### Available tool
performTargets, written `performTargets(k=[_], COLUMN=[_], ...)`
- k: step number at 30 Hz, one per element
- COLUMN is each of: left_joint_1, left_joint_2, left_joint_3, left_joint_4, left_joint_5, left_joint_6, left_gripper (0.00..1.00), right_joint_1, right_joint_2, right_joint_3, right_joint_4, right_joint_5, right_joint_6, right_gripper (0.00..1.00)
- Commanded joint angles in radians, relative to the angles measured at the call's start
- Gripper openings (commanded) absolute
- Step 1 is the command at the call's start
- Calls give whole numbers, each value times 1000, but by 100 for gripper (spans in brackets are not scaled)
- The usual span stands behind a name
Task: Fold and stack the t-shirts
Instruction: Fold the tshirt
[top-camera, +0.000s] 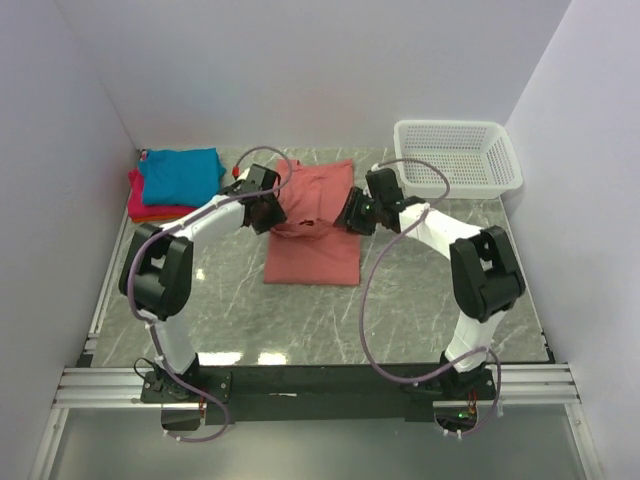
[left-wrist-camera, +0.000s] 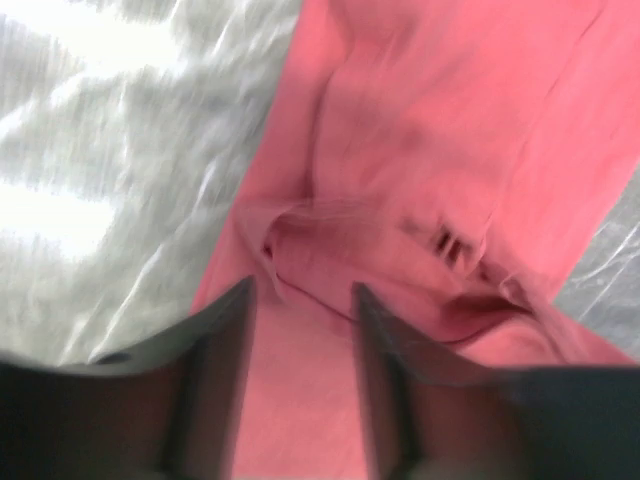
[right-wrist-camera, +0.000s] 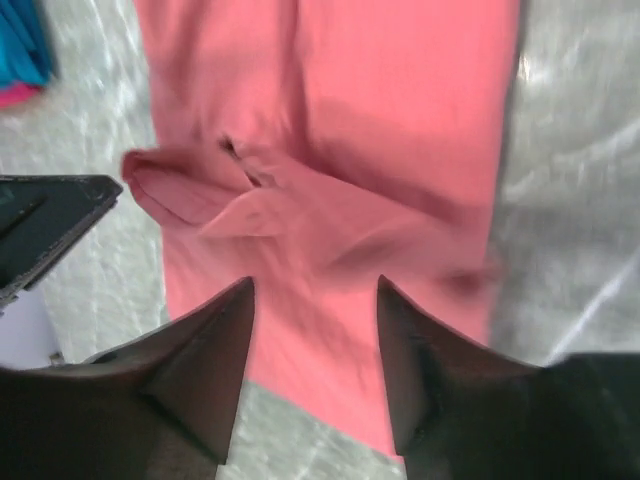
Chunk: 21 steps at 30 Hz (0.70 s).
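Note:
The salmon-red t-shirt (top-camera: 313, 240) lies on the marble table's middle, folded into a long strip, with a rumpled fold across its centre. My left gripper (top-camera: 268, 215) hovers over the shirt's left edge, jaws open and empty, salmon cloth (left-wrist-camera: 420, 150) below them (left-wrist-camera: 303, 292). My right gripper (top-camera: 352, 213) hovers over the shirt's right edge, jaws open and empty, over the cloth (right-wrist-camera: 330, 130) in its wrist view (right-wrist-camera: 313, 290). The teal-blue t-shirt (top-camera: 180, 172) lies folded on the magenta-pink t-shirt (top-camera: 150, 210) at the back left.
A white mesh basket (top-camera: 457, 155) stands at the back right. White walls close in the back and both sides. The marble tabletop (top-camera: 430, 300) shows bare near the front. The left gripper's body (right-wrist-camera: 40, 225) shows in the right wrist view.

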Motion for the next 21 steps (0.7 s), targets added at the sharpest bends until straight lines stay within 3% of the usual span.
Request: performTargets(k=[1,3,5,6,11,15,19,21], left_joint_1=[25,37,40,39,39,39,33,25], left_joint_2=[45,52,30,-9,-170,-297,-386,-420], left_joint_3=[127,166,154,120,-53,-323,-493,-570], left_joint_4=[27,0,13,21,30,108,151,181], left_joint_5=[33,37,42,43,56,143,218,255], left_joint_6=[59,71,78,76,38,7,-16,-30], left_gripper=[61,70,89,99,99,99,99,94], right_joint_1=[-33,-39,-38,-39,-41,-39,-30,-24], right_joint_2=[53,58,35,6,-89,-216,-308,-342], right_joint_3=[148,177,158,127,0,-248,-423,-495], right_joint_4=[-40,-58,-40,-31,-40,9,55,70], right_joint_5=[-40,-49,-62,-63,-81,-140,-169,-187], right_joint_6=[-39,-50,-63,-66,-87,-67,-53,-50], right_gripper=[61,62,64,70,71,71,70,68])
